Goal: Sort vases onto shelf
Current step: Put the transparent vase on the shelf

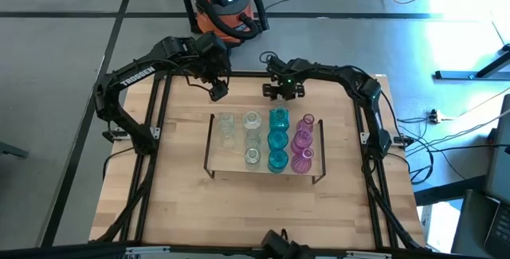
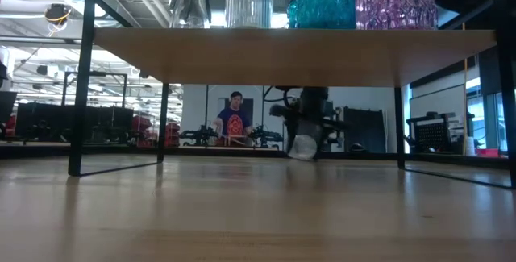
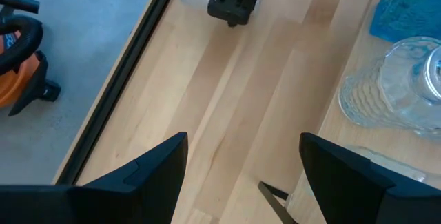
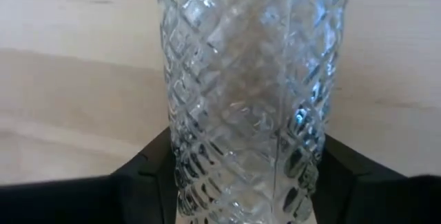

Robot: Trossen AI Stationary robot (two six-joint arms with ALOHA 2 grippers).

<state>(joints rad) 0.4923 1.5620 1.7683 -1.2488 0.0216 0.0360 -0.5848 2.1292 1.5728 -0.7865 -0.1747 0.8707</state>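
Well, my left claw hangs wide and empty over the far left of the table, just beyond the shelf, waiting.

On the shelf the sorting looks nearly finished. The vases stand in four rows running far to near. From the left there are two clear vases, then three more clear ones, three teal vases and three pink vases. The leftmost row has a bare spot at its near end, so I judge one vase is left to place.

That one is the clear cut-glass vase. It sits at the far side of the table, right of centre and just beyond the shelf's far edge. My right claw is closed on it, with a finger pressed against each side of the diamond-cut body.

It seems to lie on its side on the tabletop, not upright. Its long axis runs roughly near to far, crosswise to my fingers, and one end pokes toward the far edge. I cannot tell which end is the mouth, so it will need righting before it goes on the shelf.
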